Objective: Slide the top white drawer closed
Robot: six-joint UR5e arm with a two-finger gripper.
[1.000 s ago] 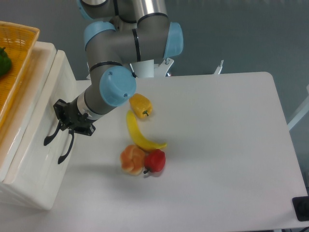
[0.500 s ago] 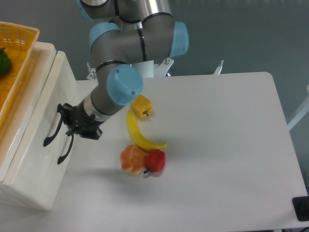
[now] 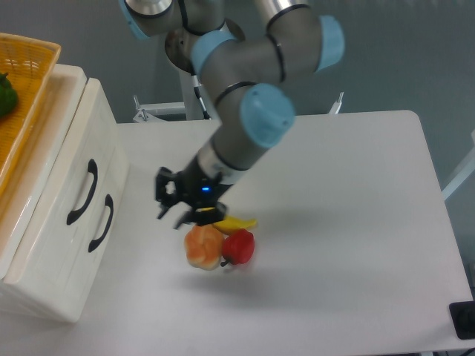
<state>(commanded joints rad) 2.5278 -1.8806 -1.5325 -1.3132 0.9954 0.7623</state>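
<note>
The white cabinet stands at the left edge of the table. The top white drawer with its curved black handle sits flush with the lower drawer front, so it looks shut. My gripper is out over the table to the right of the cabinet, well clear of the handles. Its fingers point mostly down, open and empty, just above the fruit.
A yellow wicker basket with a green item sits on top of the cabinet. An orange fruit, a red pepper and a banana lie under and beside the gripper. The lower handle is black.
The gripper left the top drawer's handle and swung right and away over the fruit. The arm now covers the yellow pepper and most of the banana. The drawer front has not moved.
</note>
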